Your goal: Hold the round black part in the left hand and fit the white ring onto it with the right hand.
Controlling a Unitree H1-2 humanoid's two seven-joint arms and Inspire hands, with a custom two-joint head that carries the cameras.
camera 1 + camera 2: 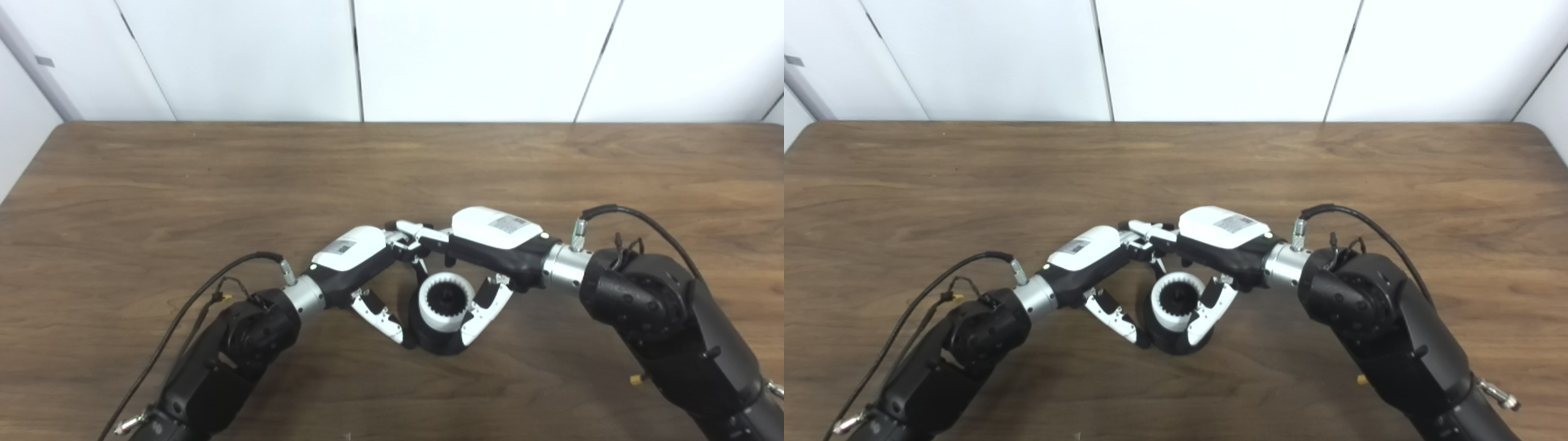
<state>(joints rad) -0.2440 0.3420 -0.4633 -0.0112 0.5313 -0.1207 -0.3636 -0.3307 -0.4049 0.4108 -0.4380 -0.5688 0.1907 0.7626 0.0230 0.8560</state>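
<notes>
Left hand (352,257) reaches in from 8 o'clock, thumb on the round black part (438,340), gripping it. Right hand (493,236) from 3 o'clock, fingers closed around the white ring (442,303) seated atop that part.

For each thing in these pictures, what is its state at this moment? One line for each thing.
White ring: upright, sitting on top of the black part, toothed inside.
Black part: resting on the table, under the ring.
Left hand: shut on the black part, thumb tip touching its base.
Right hand: shut on the white ring, thumb along its side.
Table: wooden top, carrying the parts.
</notes>
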